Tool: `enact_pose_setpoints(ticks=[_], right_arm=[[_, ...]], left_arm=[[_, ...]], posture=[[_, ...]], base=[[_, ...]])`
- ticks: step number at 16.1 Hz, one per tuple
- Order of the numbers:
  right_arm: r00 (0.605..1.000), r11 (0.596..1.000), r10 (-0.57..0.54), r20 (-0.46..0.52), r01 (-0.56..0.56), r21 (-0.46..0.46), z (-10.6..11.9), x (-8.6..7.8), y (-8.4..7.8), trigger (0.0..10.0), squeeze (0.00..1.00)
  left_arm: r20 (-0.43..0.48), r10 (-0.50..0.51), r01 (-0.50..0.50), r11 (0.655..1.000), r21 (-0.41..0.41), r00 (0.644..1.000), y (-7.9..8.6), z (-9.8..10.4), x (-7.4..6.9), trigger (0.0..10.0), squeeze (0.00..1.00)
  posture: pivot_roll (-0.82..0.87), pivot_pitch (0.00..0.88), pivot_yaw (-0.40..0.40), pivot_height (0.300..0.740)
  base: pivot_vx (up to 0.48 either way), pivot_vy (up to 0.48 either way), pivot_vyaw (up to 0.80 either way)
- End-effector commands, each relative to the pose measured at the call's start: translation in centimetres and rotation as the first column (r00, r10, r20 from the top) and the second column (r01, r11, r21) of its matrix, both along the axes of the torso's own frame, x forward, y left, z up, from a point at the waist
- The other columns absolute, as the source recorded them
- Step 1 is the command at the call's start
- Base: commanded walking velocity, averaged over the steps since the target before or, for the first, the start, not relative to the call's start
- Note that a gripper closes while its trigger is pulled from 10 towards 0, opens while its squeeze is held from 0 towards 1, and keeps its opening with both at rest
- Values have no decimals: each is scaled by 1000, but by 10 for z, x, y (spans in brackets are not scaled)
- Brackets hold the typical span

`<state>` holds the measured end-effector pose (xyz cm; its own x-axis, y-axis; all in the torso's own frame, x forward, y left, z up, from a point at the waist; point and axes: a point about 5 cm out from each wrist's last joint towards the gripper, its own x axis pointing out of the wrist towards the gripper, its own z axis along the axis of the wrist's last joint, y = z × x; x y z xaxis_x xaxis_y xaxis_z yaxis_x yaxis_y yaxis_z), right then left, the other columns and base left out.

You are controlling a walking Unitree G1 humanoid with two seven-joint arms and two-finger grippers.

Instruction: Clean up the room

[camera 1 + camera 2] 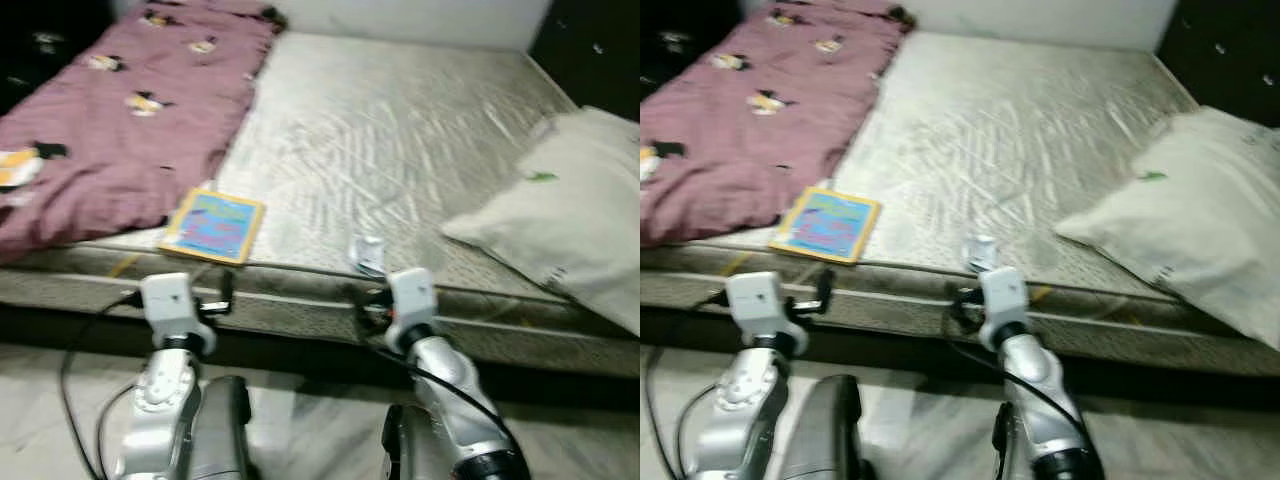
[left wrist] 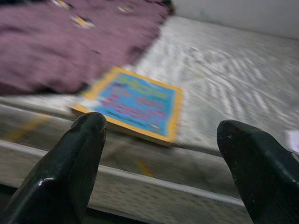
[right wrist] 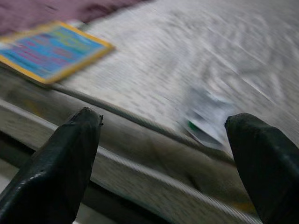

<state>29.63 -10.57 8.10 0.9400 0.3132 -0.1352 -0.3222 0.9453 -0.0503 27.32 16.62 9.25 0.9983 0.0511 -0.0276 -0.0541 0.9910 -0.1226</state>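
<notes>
A blue book with a yellow border (image 1: 212, 226) lies flat near the front edge of the grey mattress (image 1: 400, 130). A small white and silver wrapper (image 1: 368, 254) lies on the mattress edge to its right. My left gripper (image 2: 163, 154) is open, held low in front of the mattress edge and pointing at the book (image 2: 135, 103). My right gripper (image 3: 163, 154) is open too, held before the edge with the wrapper (image 3: 205, 119) just beyond it. Both views are blurred.
A maroon blanket with small cartoon prints (image 1: 120, 110) covers the mattress's left side. A white pillow (image 1: 570, 220) lies at the right. The mattress sits on a dark bed base above a pale tiled floor (image 1: 300, 420). Dark furniture (image 1: 590, 50) stands at the far right.
</notes>
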Motion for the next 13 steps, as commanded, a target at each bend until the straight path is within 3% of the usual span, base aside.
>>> enact_pose_setpoints(ticks=[1, 13], right_arm=[[1000, 999, -31, 3, 31, -10, 1, 2, -9, 10000, 0], [999, 999, -45, -1, 45, -6, 0, 3, -10, 10000, 0]], left_arm=[[13, -19, 19, 1000, -3, 1000, -7, 4, 1, 10000, 0], [33, -61, 62, 998, -19, 998, -11, 5, -1, 10000, 0]], posture=[[1, 80, -46, 546], [7, 74, -47, 546]], base=[[0, 0, 0], [66, 0, 0]])
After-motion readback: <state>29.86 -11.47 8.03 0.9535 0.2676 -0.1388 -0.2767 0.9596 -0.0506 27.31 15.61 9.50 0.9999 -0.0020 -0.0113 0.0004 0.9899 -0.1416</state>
